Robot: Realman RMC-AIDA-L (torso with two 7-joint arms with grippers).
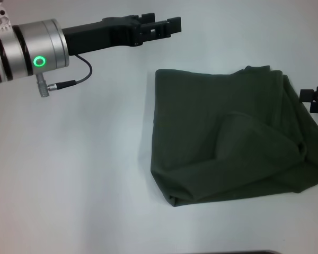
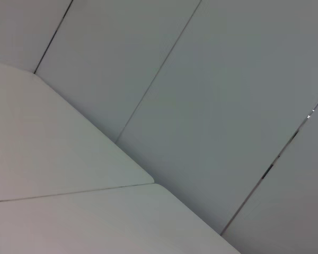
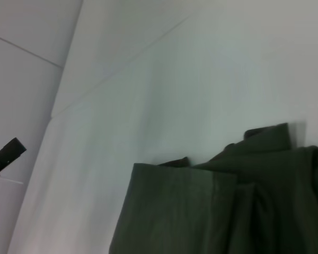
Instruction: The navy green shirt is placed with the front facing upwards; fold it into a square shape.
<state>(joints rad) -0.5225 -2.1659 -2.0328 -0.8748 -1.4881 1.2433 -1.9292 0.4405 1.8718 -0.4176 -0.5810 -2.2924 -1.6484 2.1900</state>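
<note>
The navy green shirt (image 1: 230, 135) lies folded but rumpled on the white table (image 1: 69, 174); left gripper (image 1: 161, 26) hovers apart, open, right gripper (image 1: 315, 99) beside its edge, its fingers' state untellable; snagging that loose ridge could undo the square.

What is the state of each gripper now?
Left gripper: holds nothing, raised beyond the shirt.
Right gripper: beside the shirt's right edge.
</note>
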